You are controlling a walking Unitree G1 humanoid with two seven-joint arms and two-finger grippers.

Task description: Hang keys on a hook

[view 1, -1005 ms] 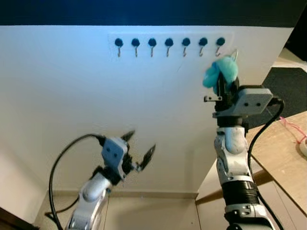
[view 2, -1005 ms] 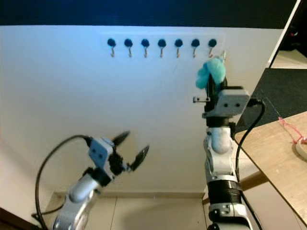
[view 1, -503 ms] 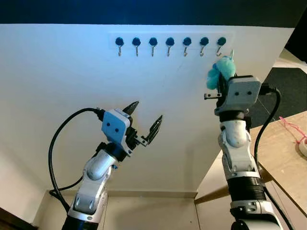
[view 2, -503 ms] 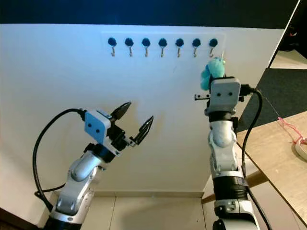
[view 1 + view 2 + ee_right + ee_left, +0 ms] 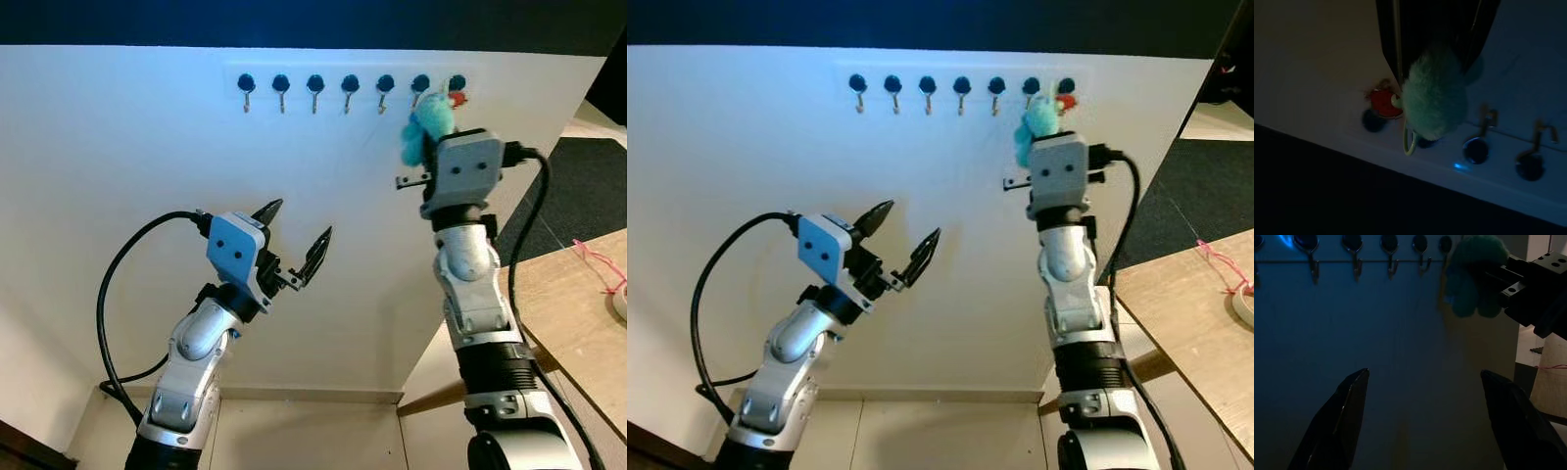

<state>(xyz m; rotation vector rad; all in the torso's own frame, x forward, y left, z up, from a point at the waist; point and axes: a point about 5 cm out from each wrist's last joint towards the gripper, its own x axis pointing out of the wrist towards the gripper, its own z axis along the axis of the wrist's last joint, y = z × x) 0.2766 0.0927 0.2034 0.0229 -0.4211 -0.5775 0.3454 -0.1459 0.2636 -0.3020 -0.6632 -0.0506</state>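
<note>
Hand (image 5: pixel 432 116) upraised, pompom keys (image 5: pixel 423 125) at hooks (image 5: pixel 350 87)

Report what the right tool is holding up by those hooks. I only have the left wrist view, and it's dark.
Observer: The right tool is shut on a teal fluffy ball with a red piece beside it.
Operator: Say which hook it's at.
Observer: The red piece sits right by the end hook on the robot's right.
Operator: Check for a ring.
Observer: A pale ring sticks out from the ball, close to the next hook; I can't tell whether it has caught.
</note>
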